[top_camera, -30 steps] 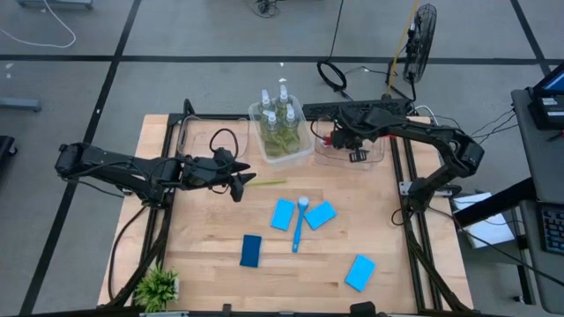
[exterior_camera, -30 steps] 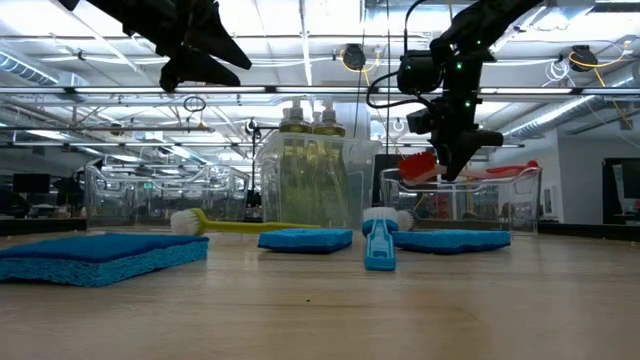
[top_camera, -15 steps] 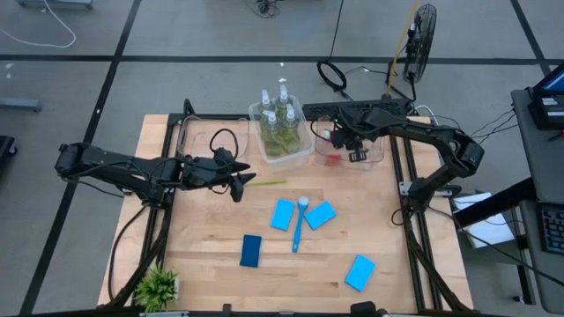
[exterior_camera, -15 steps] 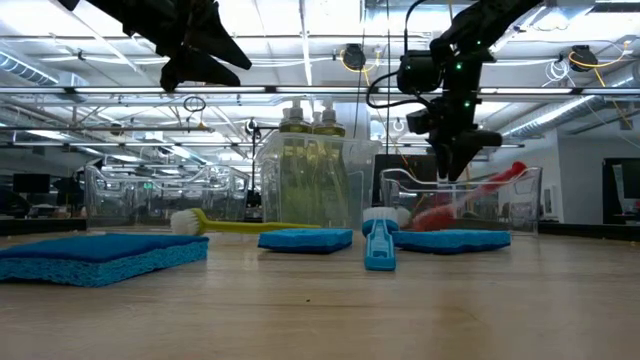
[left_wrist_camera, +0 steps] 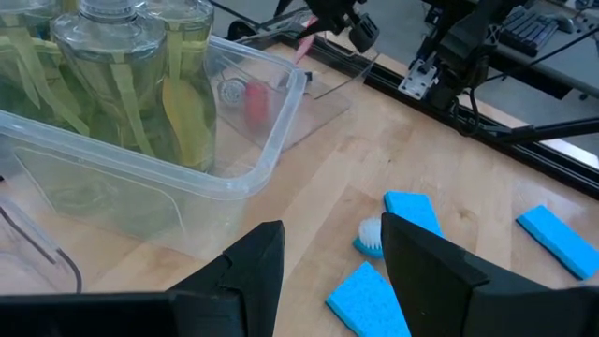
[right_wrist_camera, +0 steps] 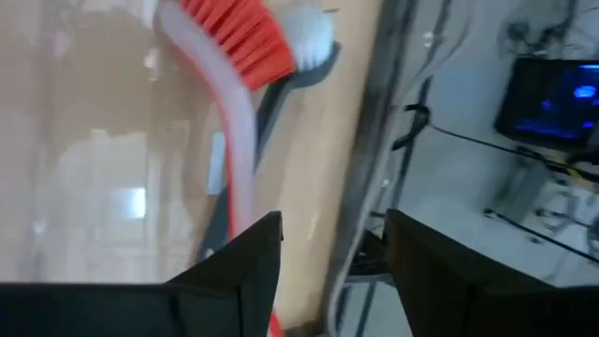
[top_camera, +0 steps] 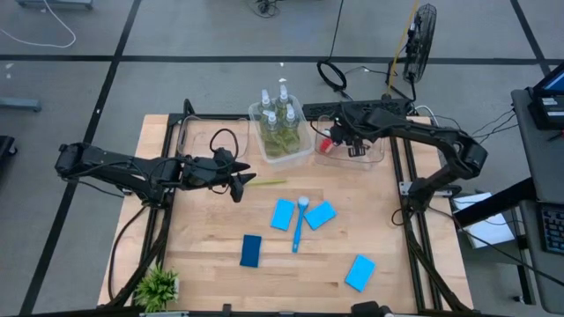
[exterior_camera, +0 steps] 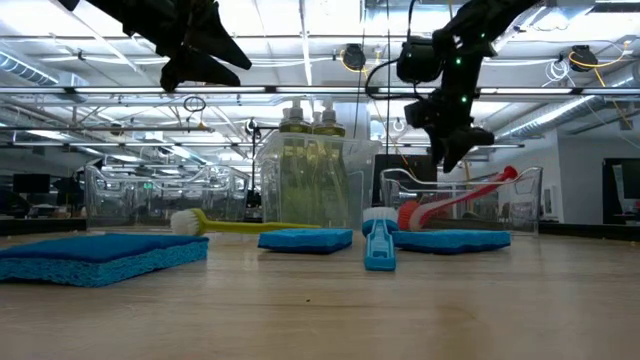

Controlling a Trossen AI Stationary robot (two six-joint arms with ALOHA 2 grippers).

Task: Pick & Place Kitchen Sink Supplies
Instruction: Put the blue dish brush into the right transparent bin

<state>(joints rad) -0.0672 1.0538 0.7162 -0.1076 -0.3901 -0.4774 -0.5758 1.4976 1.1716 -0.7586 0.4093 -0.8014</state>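
The red brush (exterior_camera: 455, 200) lies in the clear bin (top_camera: 374, 157) at the back right. Its bristle head (right_wrist_camera: 248, 37) is on the bin floor and its handle end (exterior_camera: 510, 175) leans up on the bin's rim, beside a dark brush (right_wrist_camera: 281, 89). My right gripper (top_camera: 339, 139) hangs open just above it (right_wrist_camera: 332, 271), touching nothing. My left gripper (top_camera: 238, 185) stands open and empty (left_wrist_camera: 332, 271) above the table's left middle, next to a yellow-green brush (top_camera: 269, 183). Several bottles (top_camera: 280, 110) stand in the middle bin (top_camera: 300, 154).
Several blue sponges (top_camera: 282, 214) (top_camera: 320, 214) (top_camera: 251, 250) and a blue brush (top_camera: 299, 224) lie on the wooden table between the arms. Another sponge (top_camera: 359, 272) lies near the front right. A potted plant (top_camera: 159, 286) stands at the front left corner. An empty clear bin (top_camera: 207, 132) is at the back left.
My right gripper has opened over the back right bin and let go of the red brush. The brush has dropped from level under the fingers into the bin, head down on the floor, handle leaning on the rim. The gripper has tipped a little.
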